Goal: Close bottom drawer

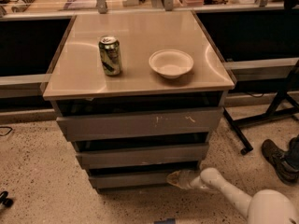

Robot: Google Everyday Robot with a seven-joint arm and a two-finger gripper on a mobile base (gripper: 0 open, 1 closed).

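Note:
The bottom drawer [126,178] is the narrowest of three grey-brown drawer fronts in the cabinet, low near the floor, with a plain flat front and a dark gap above it. My gripper [174,178] reaches in from the lower right on a white arm [224,188] and its tip rests against the right part of that drawer's front. The middle drawer [140,155] and the widest top drawer [140,123], with white scratch marks, stand out further above it.
A green can [110,55] and a white bowl [171,63] stand on the beige cabinet top [84,78]. A black stand leg with a caster [240,141] and a person's shoe [276,160] are on the speckled floor at right.

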